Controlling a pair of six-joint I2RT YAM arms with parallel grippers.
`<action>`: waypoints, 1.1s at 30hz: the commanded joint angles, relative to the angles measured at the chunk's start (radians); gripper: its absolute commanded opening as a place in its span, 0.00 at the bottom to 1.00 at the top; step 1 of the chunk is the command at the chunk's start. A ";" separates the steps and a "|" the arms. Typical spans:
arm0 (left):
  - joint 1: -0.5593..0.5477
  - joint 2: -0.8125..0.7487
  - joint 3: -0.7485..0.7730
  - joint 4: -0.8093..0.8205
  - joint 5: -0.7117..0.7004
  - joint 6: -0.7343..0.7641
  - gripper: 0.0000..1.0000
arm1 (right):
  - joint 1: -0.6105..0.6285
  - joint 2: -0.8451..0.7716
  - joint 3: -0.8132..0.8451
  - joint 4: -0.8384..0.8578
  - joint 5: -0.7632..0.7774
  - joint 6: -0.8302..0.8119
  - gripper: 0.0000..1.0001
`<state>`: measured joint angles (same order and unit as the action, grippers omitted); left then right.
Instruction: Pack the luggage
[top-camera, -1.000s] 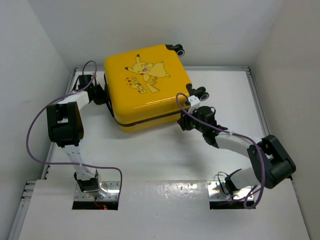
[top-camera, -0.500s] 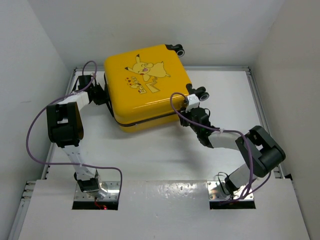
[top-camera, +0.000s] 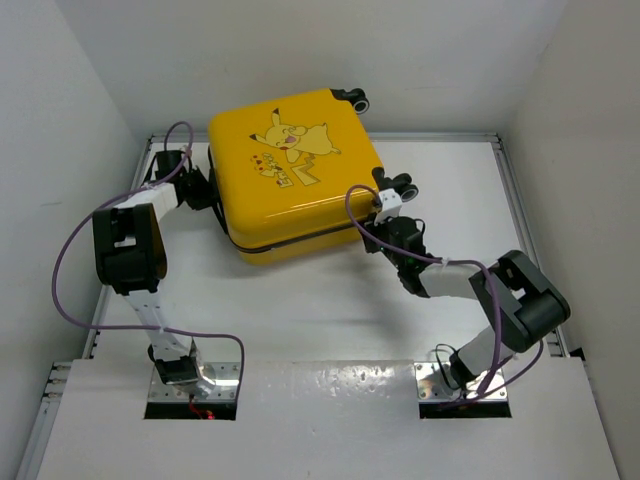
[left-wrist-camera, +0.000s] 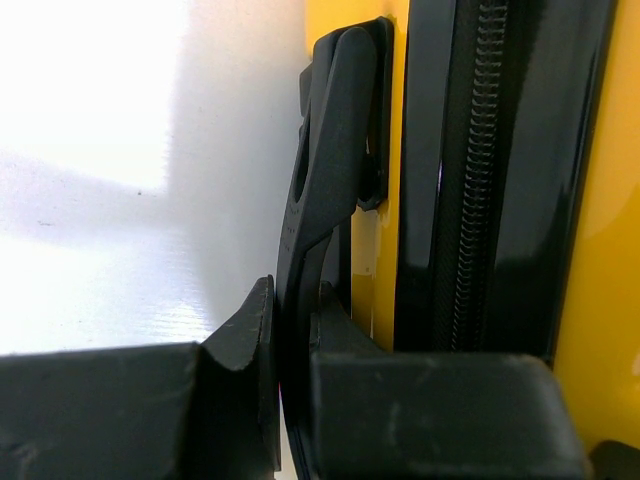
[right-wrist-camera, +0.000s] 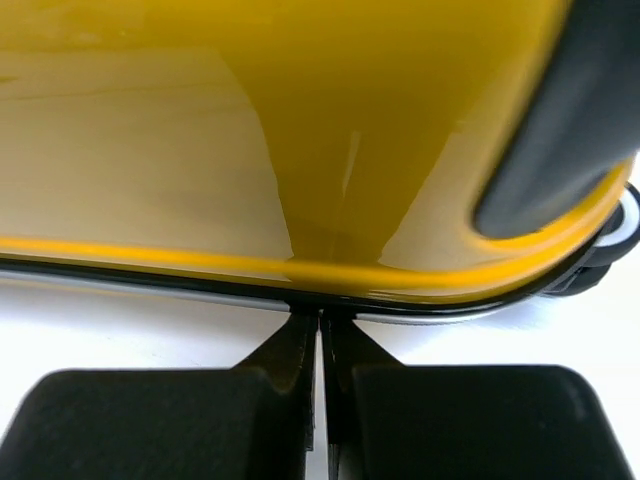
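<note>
The yellow luggage (top-camera: 290, 180) lies flat and closed on the table, Pikachu lid up, wheels (top-camera: 400, 185) at the right. My left gripper (top-camera: 205, 188) is at its left side, shut on the black side handle (left-wrist-camera: 320, 180); in the left wrist view my left gripper (left-wrist-camera: 290, 340) pinches that handle next to the black zipper seam (left-wrist-camera: 480, 180). My right gripper (top-camera: 370, 228) is at the front right corner. In the right wrist view my right gripper (right-wrist-camera: 320, 325) is shut, tips touching the black seam under the yellow shell (right-wrist-camera: 300, 130); nothing shows between the fingers.
White walls enclose the table on three sides. A raised rail (top-camera: 520, 220) runs along the right edge and another along the left. A black wheel (right-wrist-camera: 570, 110) sits just right of my right gripper. Purple cables loop off both arms.
My right arm's elbow has swung inward and its gripper has moved slightly closer to the luggage's front right corner. The left arm and the luggage have not moved.
</note>
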<state>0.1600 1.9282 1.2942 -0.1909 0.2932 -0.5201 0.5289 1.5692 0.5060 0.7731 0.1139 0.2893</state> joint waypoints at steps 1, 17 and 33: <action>0.015 0.100 -0.038 -0.119 -0.048 0.002 0.00 | -0.059 -0.031 0.003 0.150 0.018 0.016 0.00; 0.096 0.136 0.037 -0.157 -0.075 0.074 0.00 | -0.254 -0.083 -0.023 0.065 0.013 0.002 0.00; 0.144 0.299 0.315 -0.188 -0.057 0.230 0.00 | -0.472 0.127 0.162 0.012 -0.100 0.195 0.00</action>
<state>0.2100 2.0956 1.5726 -0.4355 0.4625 -0.3908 0.1658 1.6512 0.5999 0.7570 -0.1680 0.4351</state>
